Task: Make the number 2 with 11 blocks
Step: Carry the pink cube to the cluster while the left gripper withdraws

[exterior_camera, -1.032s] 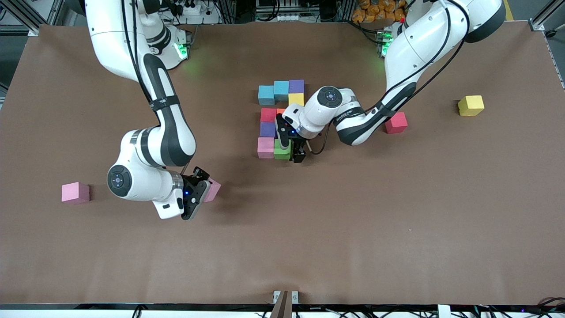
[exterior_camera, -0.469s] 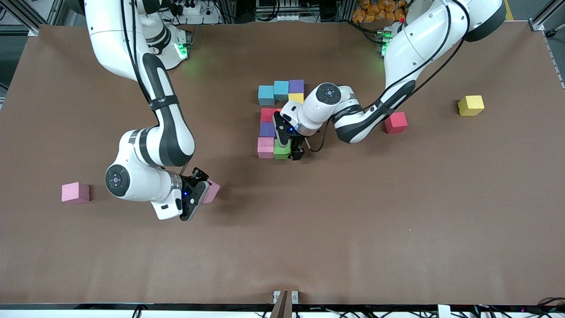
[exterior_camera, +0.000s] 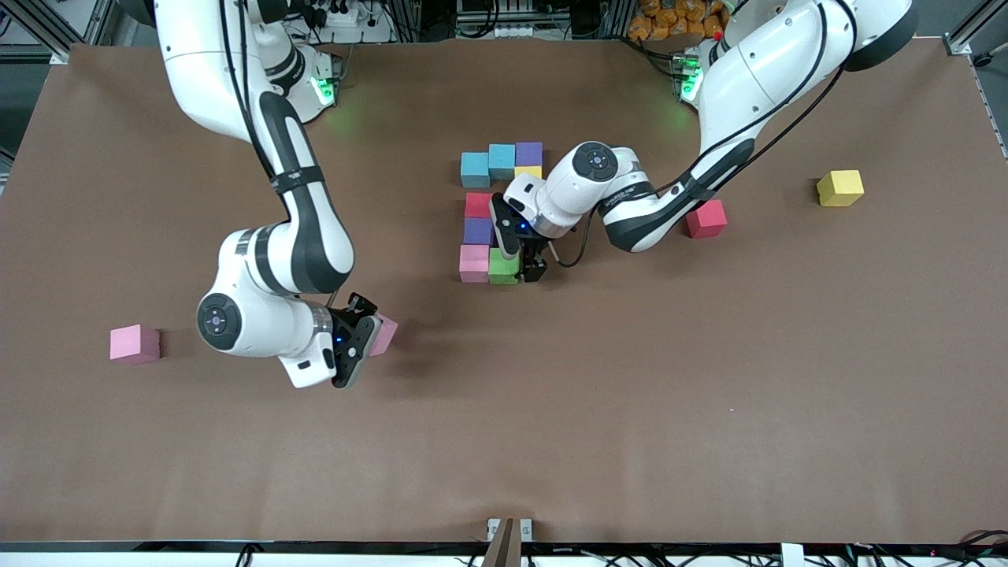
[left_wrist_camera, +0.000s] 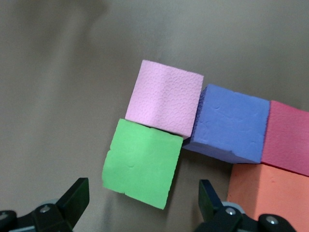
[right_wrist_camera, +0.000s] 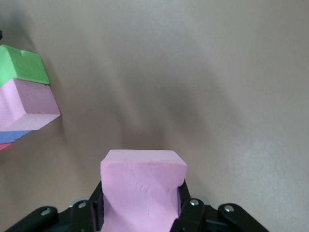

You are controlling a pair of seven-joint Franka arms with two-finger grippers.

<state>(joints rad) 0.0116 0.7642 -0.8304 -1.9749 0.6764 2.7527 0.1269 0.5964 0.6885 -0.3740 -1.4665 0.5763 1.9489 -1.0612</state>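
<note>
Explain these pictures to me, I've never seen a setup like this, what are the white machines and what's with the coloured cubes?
They are two white robot arms at a brown table. One picture looks down from a high camera facing them; the other two come from cameras on each arm's wrist.

Small foam cubes in a cluster mid-table are being built into a figure, among them a green foam cube beside a pink foam cube. Loose cubes lie apart: a yellow cube, a red cube and another pink cube.

The left gripper hangs open over the green cube, holding nothing. The right gripper has its fingers shut on a pink block.
</note>
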